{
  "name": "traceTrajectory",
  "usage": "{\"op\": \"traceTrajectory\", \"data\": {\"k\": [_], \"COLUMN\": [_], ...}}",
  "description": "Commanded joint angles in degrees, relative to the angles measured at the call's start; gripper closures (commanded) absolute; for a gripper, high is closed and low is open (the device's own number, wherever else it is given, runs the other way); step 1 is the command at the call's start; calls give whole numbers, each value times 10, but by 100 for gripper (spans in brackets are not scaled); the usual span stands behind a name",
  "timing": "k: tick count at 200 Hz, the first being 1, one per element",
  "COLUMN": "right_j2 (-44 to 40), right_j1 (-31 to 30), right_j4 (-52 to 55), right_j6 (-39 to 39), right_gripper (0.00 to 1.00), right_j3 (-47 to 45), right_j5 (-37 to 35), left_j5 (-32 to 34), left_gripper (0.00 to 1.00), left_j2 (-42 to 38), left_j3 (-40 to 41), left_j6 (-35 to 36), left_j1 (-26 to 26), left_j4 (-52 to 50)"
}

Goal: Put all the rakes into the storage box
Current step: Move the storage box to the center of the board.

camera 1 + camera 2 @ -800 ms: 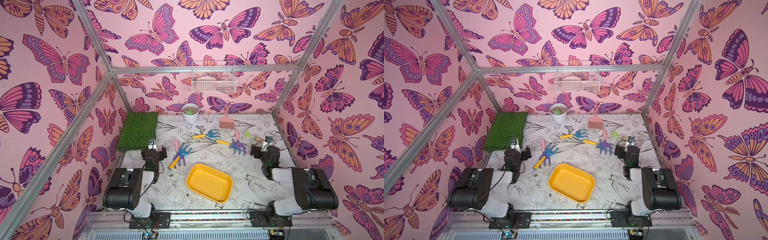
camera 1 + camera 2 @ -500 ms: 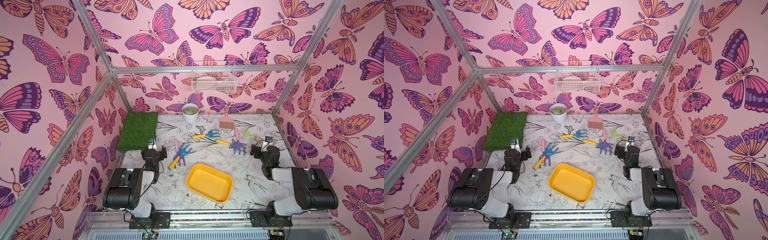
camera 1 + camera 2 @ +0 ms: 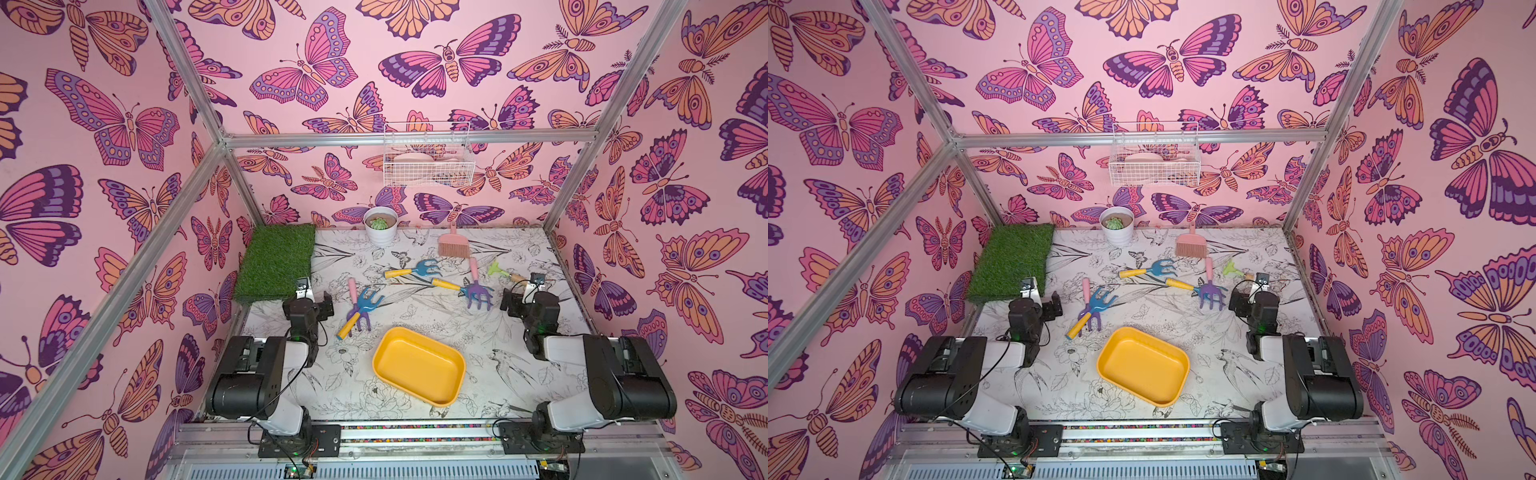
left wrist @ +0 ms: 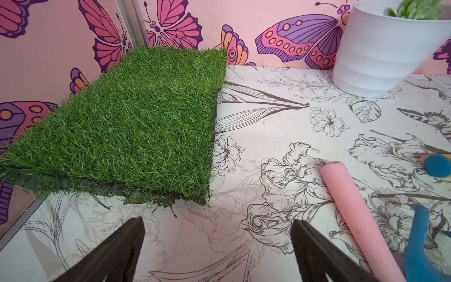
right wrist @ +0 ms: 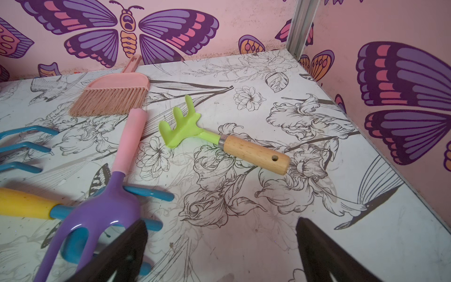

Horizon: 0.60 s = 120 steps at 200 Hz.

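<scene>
- The left gripper (image 3: pixel 314 296) sits low over the table (image 3: pixel 415 316) with its jaws spread wide and holds nothing.
- The right gripper (image 3: pixel 521 293) also has its jaws spread wide and is empty. In the right wrist view, bare table shows between its fingertips.
- The rake (image 5: pixel 219 139) has a green head and a wooden handle. It lies flat near the far right corner, just beyond the right gripper, and nothing touches it.
- The storage box (image 3: pixel 418 365) is yellow and sits at the front centre, between the two arms and turned at an angle. Its floor is bare, and it is well apart from the rake.
- A purple fork (image 3: pixel 478 293) with a pink handle lies just beside the rake, on the centre side. Its head rests across a blue claw tool (image 3: pixel 446 285) with a yellow handle, and both lie close to the straight path from rake to box.
- A second blue claw tool (image 3: pixel 415 269) and a pink brush (image 3: pixel 451 246) lie farther back.
- A crossed tool pair (image 3: pixel 360 309), one pink-handled and one yellow-handled, lies just beside the left gripper.
- A grass mat (image 3: pixel 276 262) fills the far left corner, and a white pot (image 3: pixel 380 232) stands at the back wall.
- A wire basket (image 3: pixel 428 163) hangs on the back wall above the table.
</scene>
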State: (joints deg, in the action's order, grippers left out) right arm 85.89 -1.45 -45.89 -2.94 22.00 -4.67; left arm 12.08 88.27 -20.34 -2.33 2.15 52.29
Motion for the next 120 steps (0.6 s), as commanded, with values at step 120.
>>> {"op": "traceTrajectory", "data": {"k": [120], "right_j2": [-201], "right_j1": [6], "right_j4": [535], "right_j6": [-164], "right_gripper": [1], "right_j3": [207], "right_j5": [-121], "left_j5": [87], "left_gripper": [0], "left_j2": [-238], "left_j3": [-40], "left_j6": [-47], "left_j1": [7], "left_j4": [-228]}}
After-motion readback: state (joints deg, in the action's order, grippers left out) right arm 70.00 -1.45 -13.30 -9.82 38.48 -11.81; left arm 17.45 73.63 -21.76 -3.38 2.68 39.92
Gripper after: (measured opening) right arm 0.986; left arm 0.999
